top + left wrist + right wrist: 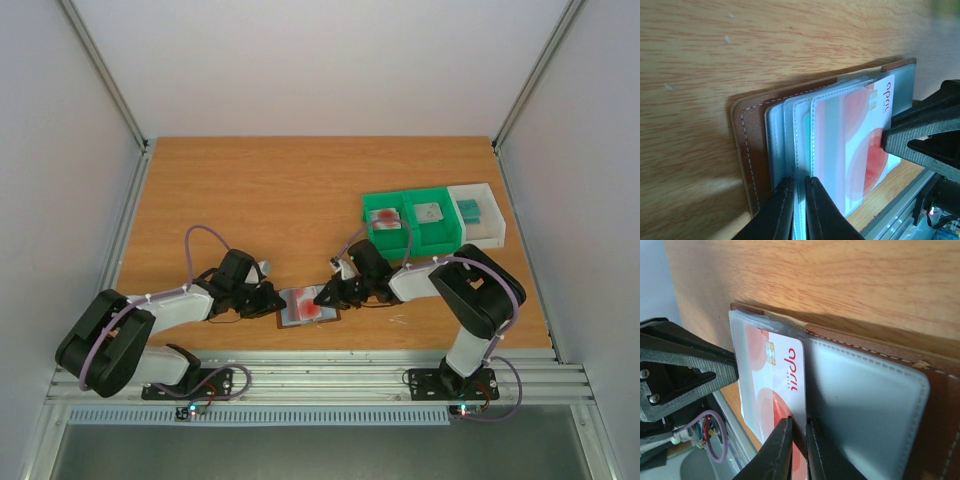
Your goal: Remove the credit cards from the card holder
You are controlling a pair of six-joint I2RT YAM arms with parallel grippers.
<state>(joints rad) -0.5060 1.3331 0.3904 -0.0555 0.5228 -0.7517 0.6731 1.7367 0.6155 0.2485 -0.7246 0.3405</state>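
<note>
Right wrist view: the right gripper [799, 437] pinches the red-blotted card [785, 365]; it should slide straight out, flat, while the left gripper [799, 197], clamped on the card holder [747, 145], anchors it.

Wallet [747, 150]: brown leather, pale stitching along edge; inner pockets blue-grey, translucent. Card [860, 145] in pocket: white, red and pink discs, red lettering, gold chip. Table [280, 190]: orange-brown wood grain. Green bins [440, 241], white bin [485, 235]. Inside: pink-red card [386, 220], grey card [428, 212], teal card [468, 208].
</note>
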